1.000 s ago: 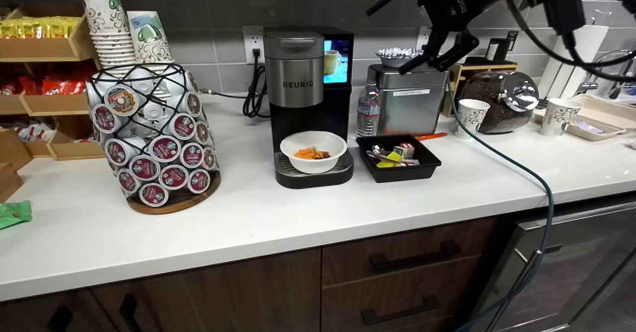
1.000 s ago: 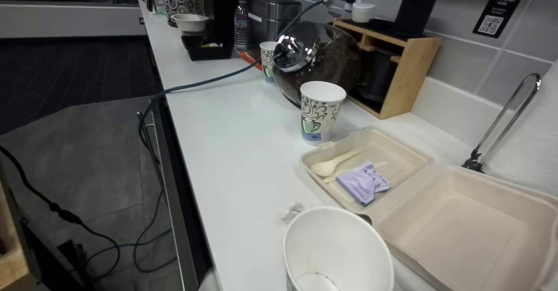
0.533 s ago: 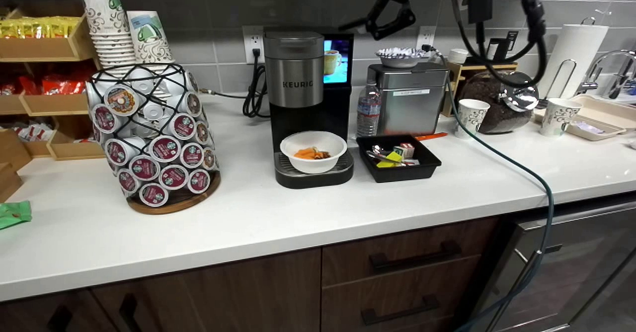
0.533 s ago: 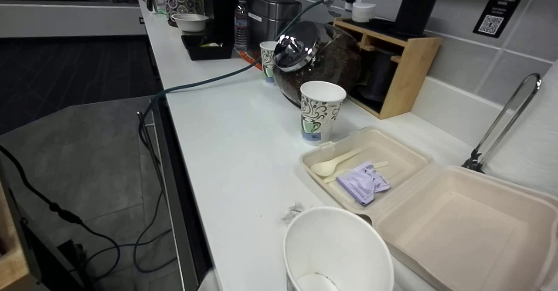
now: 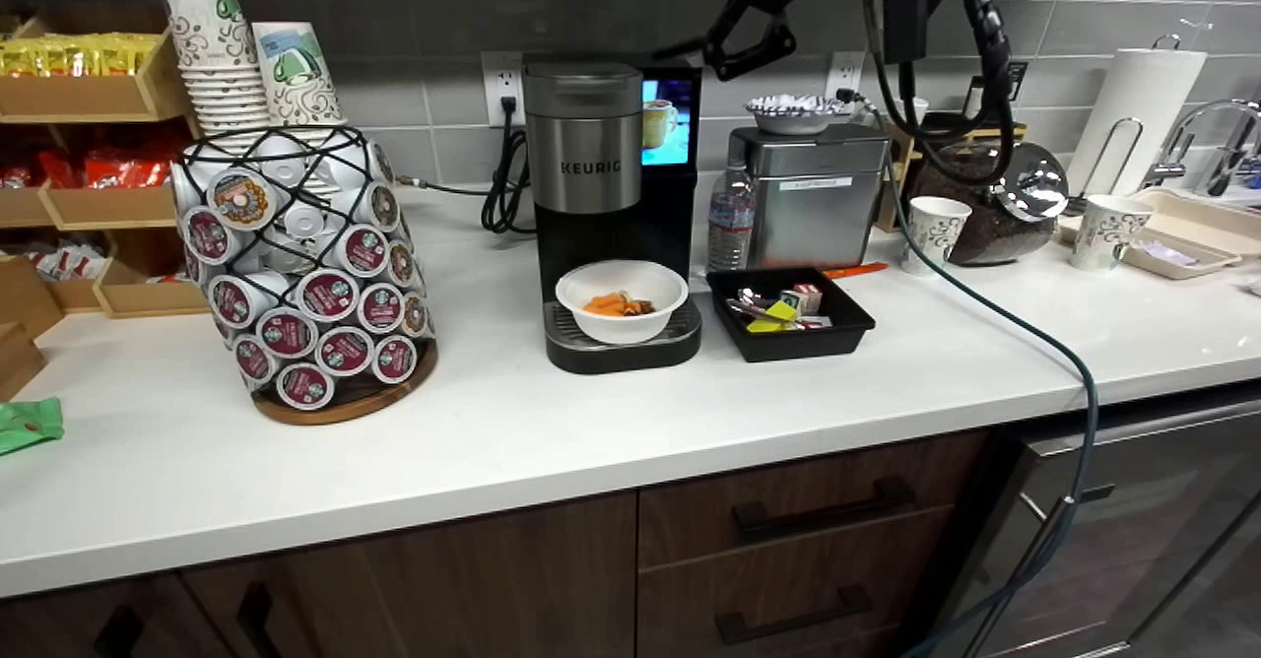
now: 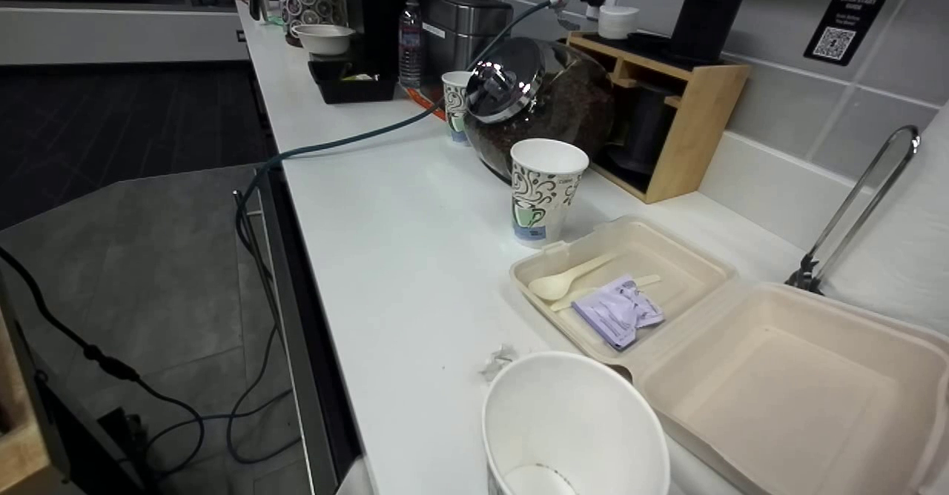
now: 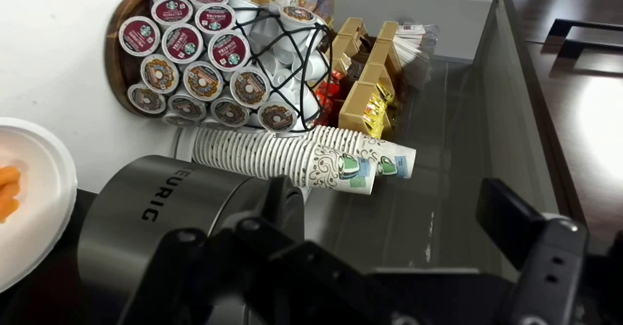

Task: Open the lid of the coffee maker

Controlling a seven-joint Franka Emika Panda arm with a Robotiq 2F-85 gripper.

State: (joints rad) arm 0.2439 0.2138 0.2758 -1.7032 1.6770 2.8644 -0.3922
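The coffee maker stands upright on the counter, a black brewer with a silver KEURIG band. Its lid is down. In an exterior view my gripper's lower finger points left, just right of the lid at about its height. The upper finger is out of frame. In the wrist view my gripper is open and empty, jaws wide apart. One finger stands in front of the lid; I cannot tell whether they touch. The coffee maker is cut off in an exterior view, its lid out of view.
A white bowl with orange pieces sits on the drip tray. A pod carousel and stacked cups stand left. A bottle, silver boxy machine and black tray stand right. A cable crosses the counter.
My gripper has turned and moved left from the upper right to beside the coffee maker's top. It moves only slightly left in the last half second. The lid has not moved.
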